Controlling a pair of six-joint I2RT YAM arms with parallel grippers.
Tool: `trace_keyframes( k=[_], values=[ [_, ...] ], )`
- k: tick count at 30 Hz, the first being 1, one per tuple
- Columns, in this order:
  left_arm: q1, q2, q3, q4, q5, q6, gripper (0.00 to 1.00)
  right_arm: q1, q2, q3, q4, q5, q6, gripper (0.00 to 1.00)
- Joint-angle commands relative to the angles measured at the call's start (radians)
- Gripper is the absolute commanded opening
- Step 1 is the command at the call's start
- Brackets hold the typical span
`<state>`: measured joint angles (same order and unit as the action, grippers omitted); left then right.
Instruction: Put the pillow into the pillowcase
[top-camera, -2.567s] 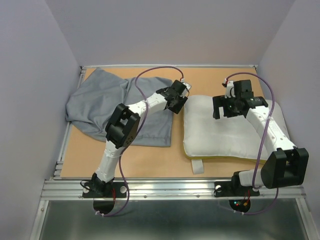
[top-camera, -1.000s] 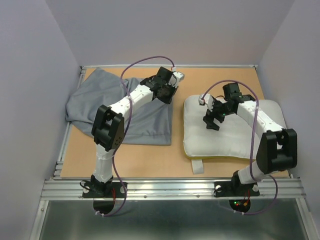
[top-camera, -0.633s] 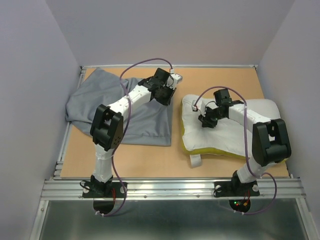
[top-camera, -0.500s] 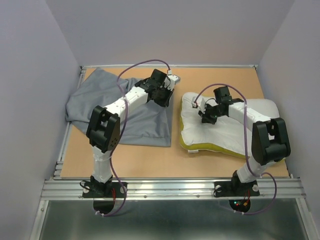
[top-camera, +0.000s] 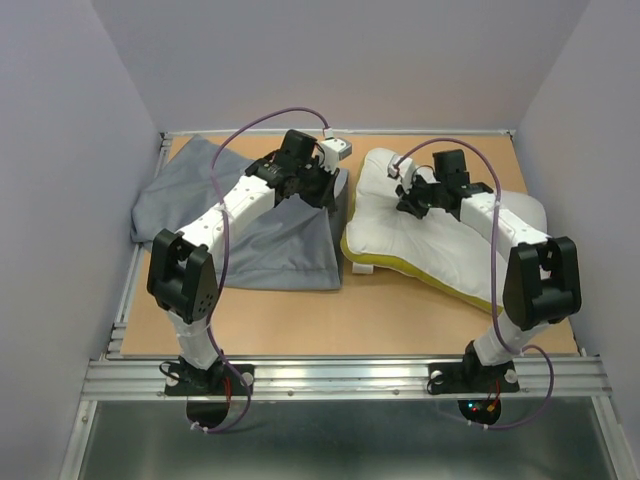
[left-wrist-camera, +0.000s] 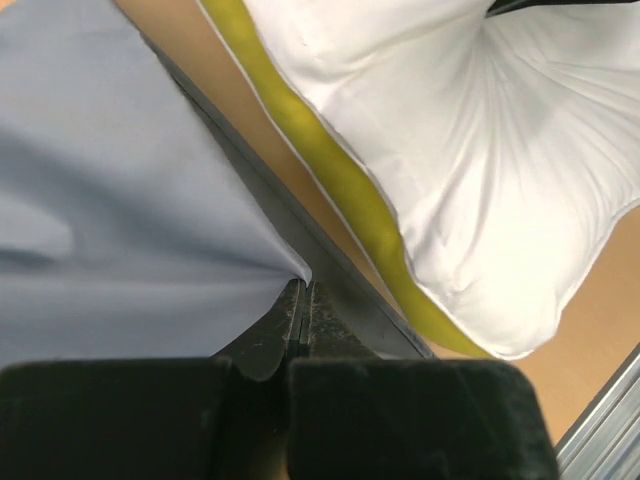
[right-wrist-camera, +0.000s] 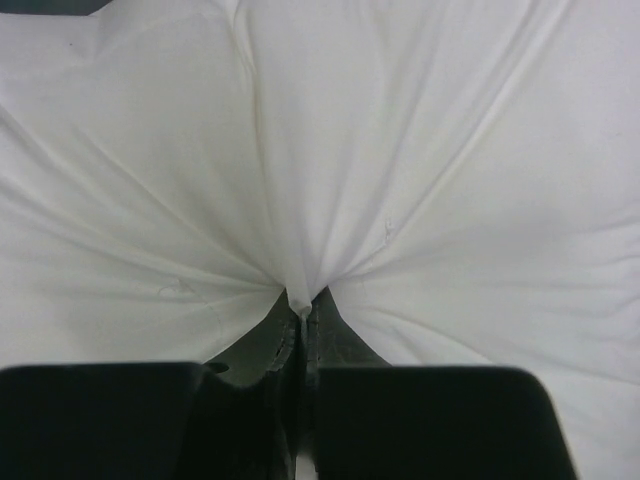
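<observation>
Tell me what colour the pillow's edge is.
Yellow, along the pillow; clearest in left wrist view.

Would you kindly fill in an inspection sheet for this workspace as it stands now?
Surface: tan table, metal rail at near edge.
Job's things: white pillow at right, bunched where gripped, yellow band facing grey pillowcase, wrinkled at left.
Clutter: nothing seen.
Grippers: left gripper shut on pillowcase edge; right gripper shut on pillow.
Cables: purple cables loop over both arms.
Surroundings: lilac walls on three sides.
</observation>
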<state>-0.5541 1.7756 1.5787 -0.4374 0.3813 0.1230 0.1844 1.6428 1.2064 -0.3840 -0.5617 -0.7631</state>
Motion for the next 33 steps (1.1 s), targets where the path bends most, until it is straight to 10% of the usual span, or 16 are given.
trace_keyframes(
  k=[1, 14, 25, 33],
  values=[
    [0.01, -0.033, -0.009, 0.0, 0.034, 0.0, 0.0, 0.042, -0.024, -0.036, 0.233, 0.086, 0.134, 0.01],
    [0.025, -0.004, 0.061, -0.001, -0.024, 0.007, 0.0, 0.096, -0.268, -0.24, 0.001, -0.236, -0.148, 0.01],
    [0.026, -0.053, 0.012, -0.014, -0.007, 0.032, 0.0, 0.17, -0.153, -0.249, -0.253, -0.053, -0.637, 0.01],
    [0.016, -0.096, -0.064, -0.021, 0.019, 0.09, 0.0, 0.17, -0.035, -0.088, -0.308, -0.043, -0.705, 0.0]
  ],
)
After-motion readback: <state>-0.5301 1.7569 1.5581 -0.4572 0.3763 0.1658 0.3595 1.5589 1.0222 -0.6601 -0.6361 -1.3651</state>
